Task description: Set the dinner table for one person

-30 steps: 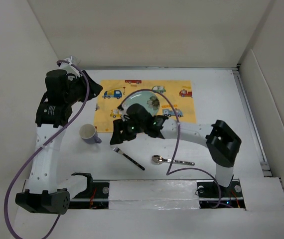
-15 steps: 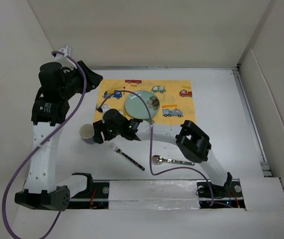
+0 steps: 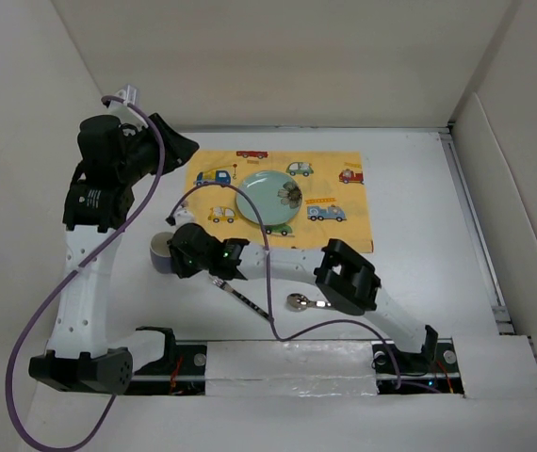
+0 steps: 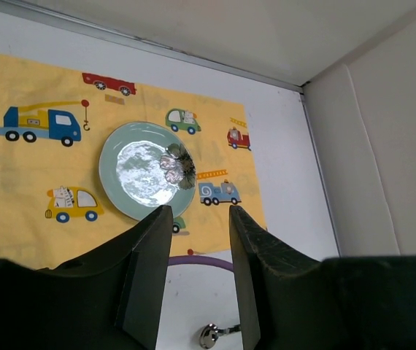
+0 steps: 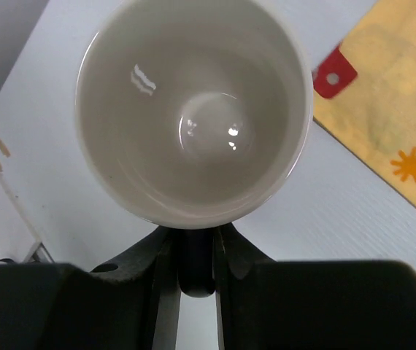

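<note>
Purple mug, standing near the left edge of the dinner table, has just been pinched at its handle by the right gripper, ready for lifting; the left gripper is held spread, empty.

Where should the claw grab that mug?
By its handle, from the side it sticks out on. The mug stands upright and its body is wide; the handle is the narrow part a claw fits around, as the right claw does here.

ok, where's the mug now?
Top view: mug on the white table, just off the yellow placemat's near-left corner, handle in the right gripper.
</note>
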Controlling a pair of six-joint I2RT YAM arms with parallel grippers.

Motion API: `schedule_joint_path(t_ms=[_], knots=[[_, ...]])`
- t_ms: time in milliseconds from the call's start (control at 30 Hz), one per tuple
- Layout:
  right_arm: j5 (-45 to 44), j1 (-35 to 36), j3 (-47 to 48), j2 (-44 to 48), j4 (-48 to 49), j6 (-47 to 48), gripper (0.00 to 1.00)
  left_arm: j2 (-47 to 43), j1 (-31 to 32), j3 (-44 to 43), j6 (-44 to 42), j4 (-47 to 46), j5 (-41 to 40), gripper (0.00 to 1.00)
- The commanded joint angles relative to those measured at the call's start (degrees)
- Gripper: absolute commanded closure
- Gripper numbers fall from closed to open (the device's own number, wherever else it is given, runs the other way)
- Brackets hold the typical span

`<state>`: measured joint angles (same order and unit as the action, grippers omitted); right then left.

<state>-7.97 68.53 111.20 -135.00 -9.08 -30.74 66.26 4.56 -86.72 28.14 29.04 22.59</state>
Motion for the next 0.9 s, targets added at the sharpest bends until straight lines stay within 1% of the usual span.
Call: schedule_joint_path(t_ms=[0,33,67,100,133,167,200,233,267,300,333,367,400,433,467,500,533,567,600,633,667,700,733,767,800,867], knots=[[-7.4,-0.5,-2.5,12.9,6.3,-0.6,1.0,-0.2,0.3,-3.7,-1.3,-0.7,-2.6,0.66],[-9.4,-0.5,-4.9,15.0,6.5,-0.6,1.0,0.0,0.3,-3.9,-1.7,-0.6,-3.0,0.66],[-9.4,-0.5,-4.9,15.0,6.5,-0.6,1.0,0.1,0.3,-3.9,-1.7,-0.6,-3.0,0.66],[-10.0,-2.2,-6.4,17.0,7.2,-0.5,1.0,0.2,0.3,-3.9,-1.7,-1.0,-3.0,0.65],[-10.5,-3.2,-8.2,21.3,7.5,-0.5,1.0,0.4,0.3,-3.7,-1.8,-1.6,-2.1,0.65],[-10.9,-4.4,-11.9,23.5,7.4,-0.8,1.0,0.4,0.3,-3.3,-1.6,-2.1,-1.2,0.65],[-11.3,-5.7,-14.1,25.5,7.2,-1.2,1.0,0.5,0.3,-1.6,-1.2,-3.0,0.1,0.62],[-11.6,-8.7,-16.4,27.9,7.3,-1.5,1.0,0.5,0.3,-0.7,-0.8,-4.8,3.6,0.58],[-12.2,-10.4,-19.1,32.2,7.7,-1.4,1.0,0.8,0.3,0.7,0.0,-5.6,5.3,0.57],[-12.3,-12.3,-23.9,34.0,7.7,-1.4,1.0,0.9,0.3,3.7,1.5,-6.8,6.8,0.56],[-12.3,-16.5,-25.8,35.8,7.3,-1.4,1.0,0.8,0.3,5.4,2.1,-8.9,8.8,0.56],[-12.2,-18.8,-27.8,38.8,7.0,-1.2,1.0,0.8,0.3,6.9,2.5,-9.7,9.3,0.56],[-12.0,-21.2,-31.1,40.0,6.8,-0.9,1.0,0.8,0.3,9.5,2.6,-10.2,9.6,0.57],[-11.5,-23.8,-32.4,40.9,6.6,-0.8,1.0,0.8,0.3,10.8,2.3,-12.1,11.1,0.59],[-10.3,-29.1,-33.4,41.4,6.4,-0.2,1.0,1.2,0.3,12.0,2.0,-13.1,11.9,0.6],[-9.4,-31.8,-34.1,41.5,5.2,0.2,1.0,1.8,0.3,13.2,1.7,-13.8,12.3,0.61],[-8.7,-34.3,-33.8,41.0,4.2,0.4,1.0,2.6,0.3,13.2,1.1,-14.1,12.7,0.62],[-8.3,-38.5,-33.7,40.6,3.6,1.0,1.0,5.0,0.9,12.8,0.8,-14.2,12.6,0.62],[-7.9,-40.5,-33.6,39.4,4.2,1.7,1.0,6.4,2.6,11.2,0.5,-14.5,11.6,0.63],[-7.2,-42.3,-32.3,38.5,4.1,2.0,1.0,7.9,5.2,9.3,-2.1,-12.8,5.1,0.63],[-5.8,-44.0,-31.2,37.5,4.1,2.9,1.0,12.2,8.8,6.1,-4.0,-11.0,0.1,0.62],[-5.7,-46.4,-29.7,36.4,3.5,3.2,1.0,14.9,15.8,-0.8,-5.5,-8.8,-4.3,0.62],[-5.6,-47.3,-26.2,33.6,2.5,3.5,1.0,17.4,18.0,-4.2,-6.5,-5.0,-9.7,0.62],[-5.3,-48.2,-24.1,31.9,1.4,4.2,1.0,21.1,19.3,-6.9,-6.8,-4.1,-10.0,0.61],[-5.2,-49.5,-22.3,30.6,-0.7,4.5,1.0,22.0,19.9,-9.7,-6.3,-4.0,-9.4,0.61],[-5.8,-50.6,-18.3,26.8,-1.6,6.0,1.0,21.5,20.4,-8.9,-5.2,-7.0,-8.2,0.59]])
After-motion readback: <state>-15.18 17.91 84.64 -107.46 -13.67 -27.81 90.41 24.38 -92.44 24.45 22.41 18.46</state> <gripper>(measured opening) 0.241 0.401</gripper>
